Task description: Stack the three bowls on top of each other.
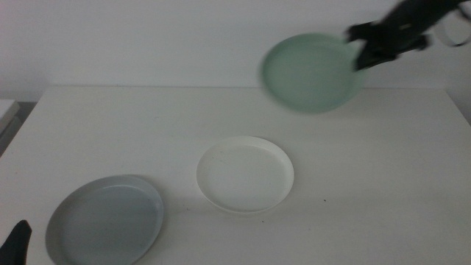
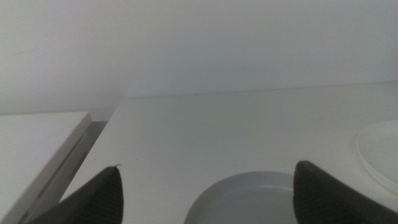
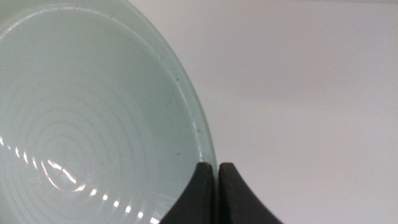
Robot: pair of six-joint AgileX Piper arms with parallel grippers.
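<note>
mint bowl [image 1: 309, 73]: motion-blurred in middle view; cropped by right wrist frame [image 3: 81, 124]
right gripper [image 1: 362, 50]: smeared dark shape, jaw detail unreadable there
grey-blue bowl [image 1: 107, 221]: near rim cut by frame bottom
white bowl [image 2: 380, 152]: only a sliver inside left wrist frame
left gripper [image 1: 16, 241]: just a dark tip at corner

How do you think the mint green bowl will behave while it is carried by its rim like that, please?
It probably stays rigid: the mint green bowl keeps its round shape though the right gripper pinches only its rim. It looks glossy, with highlights on its inside, so it may slip or swing in so small a grip. Hanging tilted above the table, it could chip if dropped. The left gripper waits, open, short of the grey-blue bowl.
</note>
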